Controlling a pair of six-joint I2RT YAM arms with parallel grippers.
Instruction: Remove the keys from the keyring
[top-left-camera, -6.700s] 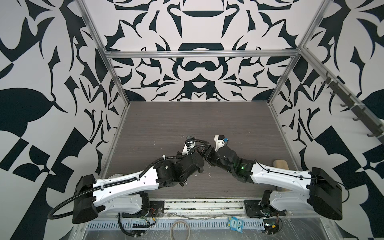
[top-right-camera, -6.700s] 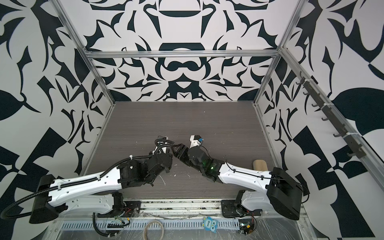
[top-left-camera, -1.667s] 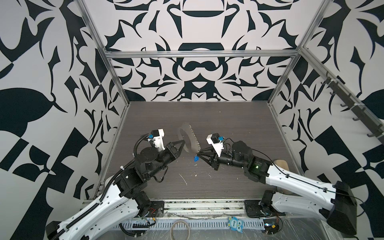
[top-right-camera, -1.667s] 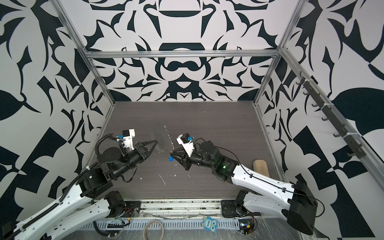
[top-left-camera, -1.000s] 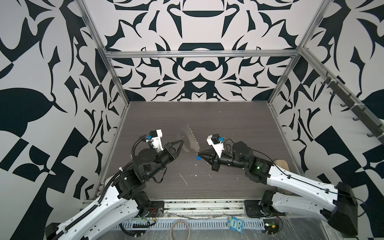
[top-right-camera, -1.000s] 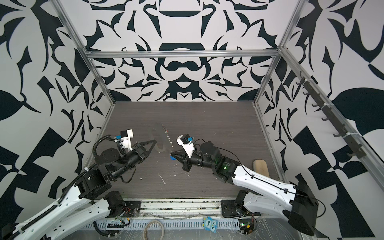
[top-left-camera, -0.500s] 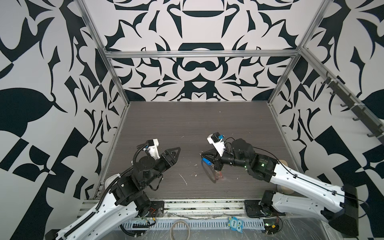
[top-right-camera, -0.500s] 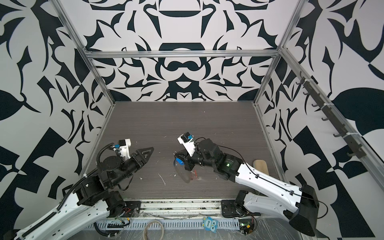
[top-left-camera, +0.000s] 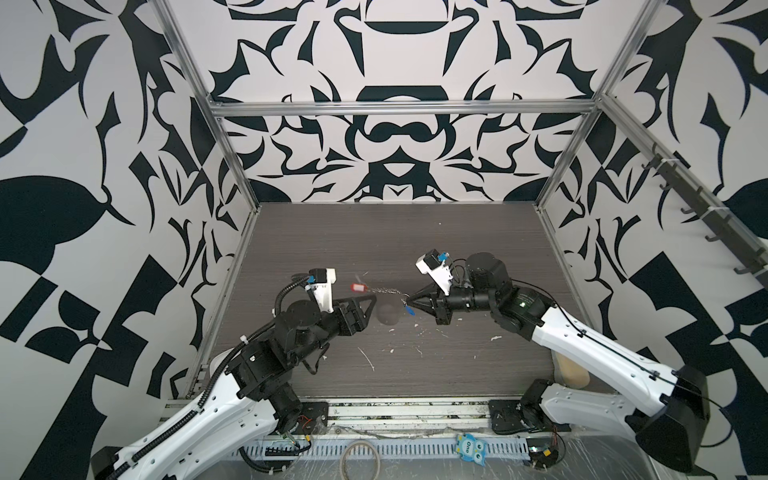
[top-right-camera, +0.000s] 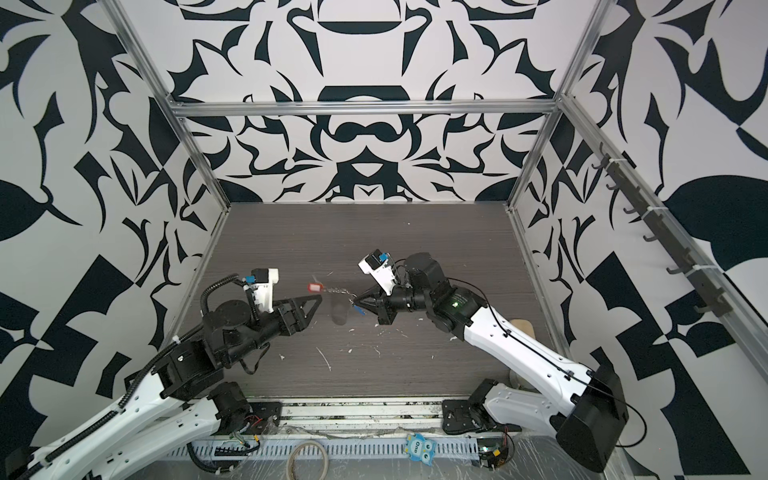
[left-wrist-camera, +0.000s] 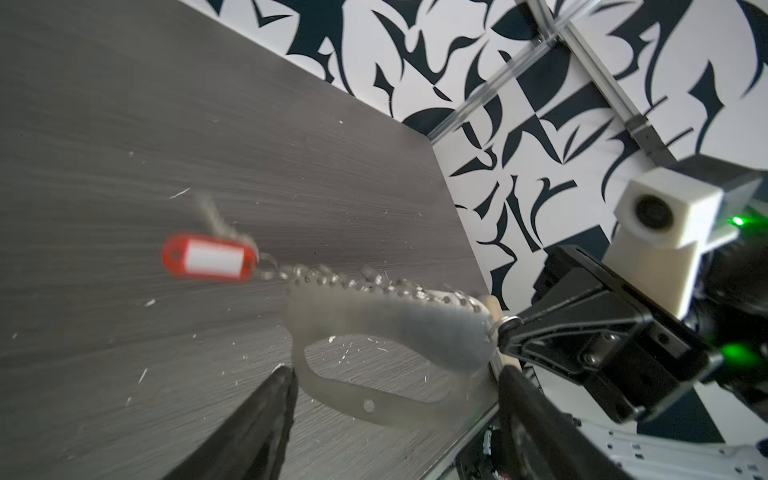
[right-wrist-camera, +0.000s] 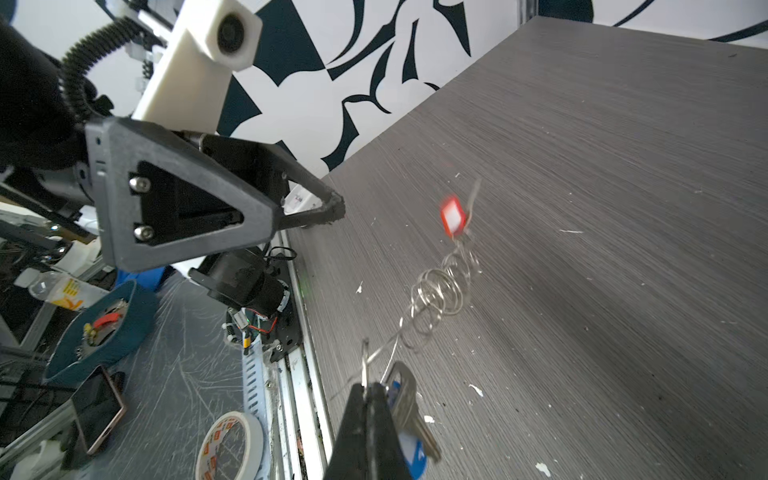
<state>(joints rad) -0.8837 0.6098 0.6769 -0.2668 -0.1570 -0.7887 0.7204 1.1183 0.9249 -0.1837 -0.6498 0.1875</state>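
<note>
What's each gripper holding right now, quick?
Left gripper: open, holding nothing.
Right gripper: shut on the keyring, pinching a split ring at its end.

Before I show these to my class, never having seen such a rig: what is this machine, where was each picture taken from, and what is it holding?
This is a robot's left arm and right arm, mounted at the front of a dark table. Two pictures look down from one overhead camera head. The other two come from a camera on each arm's wrist. Each arm ends in a two-fingered end effector. The right end effector is shut on a ring at one end of the keyring, a grey plate with a row of rings that hangs from that grip. A blue-tagged key hangs beside the grip, and a red tag dangles at the far end. The left end effector is open and holds nothing. White scraps lie on the table.
</note>
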